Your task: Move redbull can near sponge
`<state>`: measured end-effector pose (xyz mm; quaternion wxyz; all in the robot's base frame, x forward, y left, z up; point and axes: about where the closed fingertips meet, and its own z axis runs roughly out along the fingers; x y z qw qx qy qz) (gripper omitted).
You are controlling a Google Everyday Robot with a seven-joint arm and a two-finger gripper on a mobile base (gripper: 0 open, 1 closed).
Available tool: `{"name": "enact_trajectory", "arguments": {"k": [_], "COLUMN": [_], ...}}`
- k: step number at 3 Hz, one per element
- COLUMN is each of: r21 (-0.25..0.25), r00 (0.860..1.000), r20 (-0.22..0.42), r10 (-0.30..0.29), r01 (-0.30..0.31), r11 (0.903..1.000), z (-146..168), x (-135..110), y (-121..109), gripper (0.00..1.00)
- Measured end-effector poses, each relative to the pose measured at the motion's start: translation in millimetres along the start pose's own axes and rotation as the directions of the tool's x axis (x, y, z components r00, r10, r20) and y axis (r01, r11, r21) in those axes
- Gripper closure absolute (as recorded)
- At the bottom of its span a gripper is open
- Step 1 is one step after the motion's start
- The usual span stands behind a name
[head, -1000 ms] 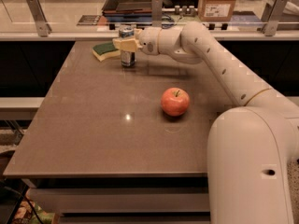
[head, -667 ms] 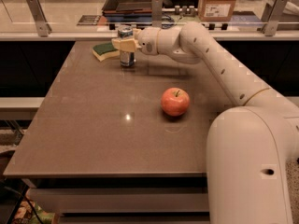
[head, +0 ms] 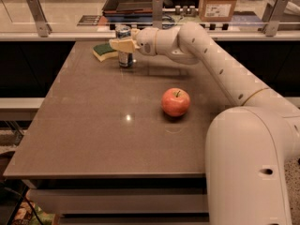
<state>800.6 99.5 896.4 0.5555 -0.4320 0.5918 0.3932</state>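
Rises as a thick white shoulder housing point(head: 248, 168) at the lower right, then stretches a long jointed arm point(head: 220, 67) up and to the left in a near-straight line. Ends in a rounded wrist point(head: 157, 41) held level, pointing left. Carries the cream-coloured gripper point(head: 123, 45) out sideways from that wrist, low over the far left part of the table point(head: 93, 125), set against the middle of the upright redbull can point(head: 125, 60)

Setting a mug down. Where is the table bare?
Bare: the near half of the table, in front of the apple, and the middle left of it. Crowded: the far edge, where the gripper is at the redbull can beside the sponge.
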Motion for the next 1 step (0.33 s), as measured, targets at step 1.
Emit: {"name": "enact_trajectory", "arguments": {"k": [1], "r21": [-0.005], "r00": [1.0], "r20": [0.0], "r10": [0.001], "r01": [-0.001], "r11": [1.0], "z": [3.1], "x": [0.1], "y": [1.7], "gripper": [0.12]}}
